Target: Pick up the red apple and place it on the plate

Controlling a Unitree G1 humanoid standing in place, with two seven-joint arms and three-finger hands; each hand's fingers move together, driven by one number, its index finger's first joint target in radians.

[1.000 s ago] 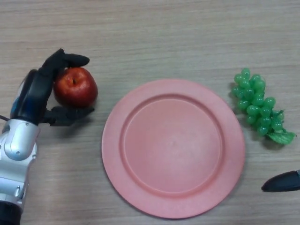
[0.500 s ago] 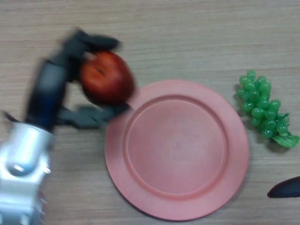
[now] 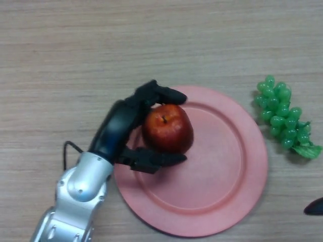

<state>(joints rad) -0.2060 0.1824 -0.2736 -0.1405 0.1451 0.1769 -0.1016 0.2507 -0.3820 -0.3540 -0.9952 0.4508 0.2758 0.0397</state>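
The fingers (image 3: 160, 93) curl over the top of the red apple (image 3: 167, 128) while the thumb wraps beneath it at the lower side, so the left hand (image 3: 121, 126) is clamped round the fruit. The apple sits over the left part of the pink plate (image 3: 237, 166), just inside its raised rim; whether it rests on the plate's surface or hangs just above it cannot be told. The hand crosses the plate's left edge, and its silver forearm runs down to the lower left of the frame. The plate's centre and right half lie bare, giving open room toward the right rim. Beyond that rim, at the right edge of the frame, lies a bunch of green grapes (image 3: 282, 117), near the plate but apart from it. A dark tip of the right hand (image 3: 316, 206) shows at the lower right corner. The bench (image 3: 75, 50) stretches bare across the whole upper frame.
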